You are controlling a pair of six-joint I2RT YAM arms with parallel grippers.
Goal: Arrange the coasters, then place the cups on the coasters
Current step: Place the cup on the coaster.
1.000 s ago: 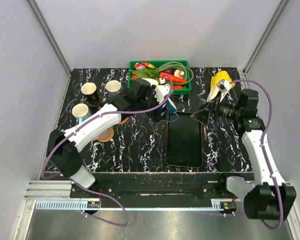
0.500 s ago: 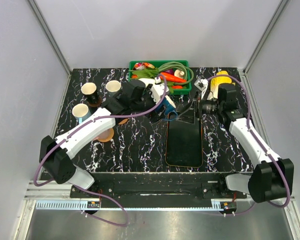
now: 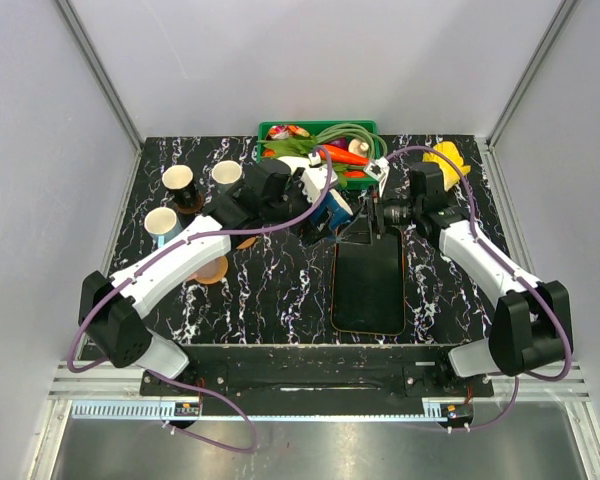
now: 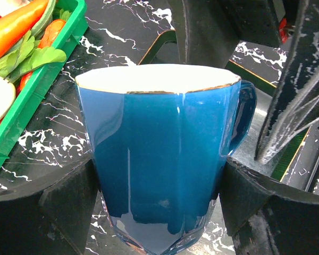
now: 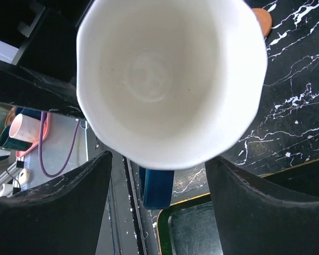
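Looks to me like a hand-off in mid-air. My left gripper is clamped on the blue cup, one pad on each side of the lower wall. It holds the cup off the bench, just by the far end of the black tray and next to the green crate of veg. The right gripper has its fingers on either side of the cup's handle. I honestly can't tell if they're biting yet or just straddling it.

How I'd play it: don't let the left let go until the right is clearly squeezing. Put the right pads on the flat facets, not across the handle, which sits between the fingers in the right wrist view. The two grippers are crowded around one small cup, so I'd back the left out straight and slow. The glaze looks slick, so go easy on any tilting.

The cup itself is deep glossy blue with faceted sides, a thin gold-looking line at the lip, a cream-white inside and nothing in it. Three other cups wait at far left, and a bare orange coaster sits nearer the arms.
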